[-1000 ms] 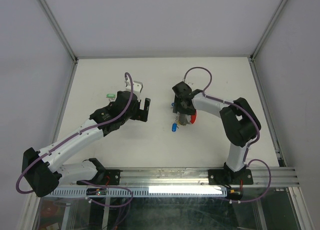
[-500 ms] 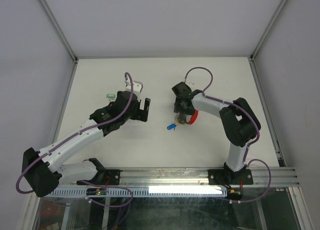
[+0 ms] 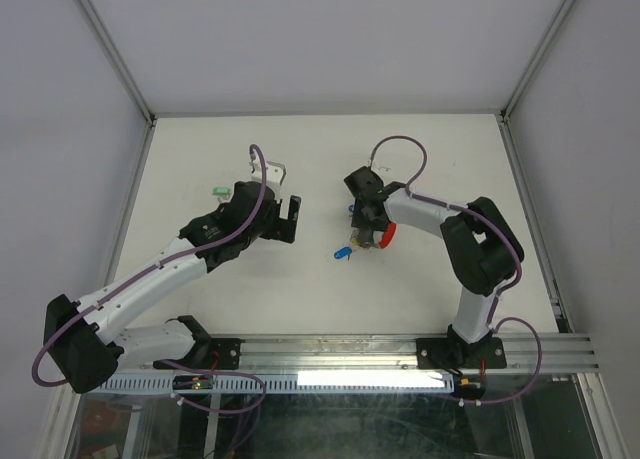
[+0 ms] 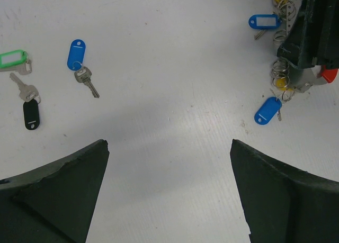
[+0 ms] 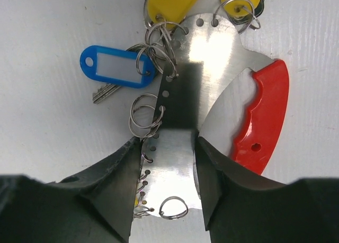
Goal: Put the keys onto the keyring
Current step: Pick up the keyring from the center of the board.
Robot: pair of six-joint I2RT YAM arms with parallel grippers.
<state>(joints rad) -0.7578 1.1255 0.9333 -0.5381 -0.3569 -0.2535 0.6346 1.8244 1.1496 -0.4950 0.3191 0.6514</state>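
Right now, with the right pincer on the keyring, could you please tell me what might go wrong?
The right pincer holds the keyring only by a narrow neck of smooth metal plate, so it could pivot or slip. The split rings along its edge sit right beside the pincer and may snag. The blue-tagged key, green-tagged key and black-tagged key lie flat and scattered near the open left pincer; being small, they may be hard to pinch.

left hand (image 4: 168,147) wide open, right hand (image 5: 167,142) part open
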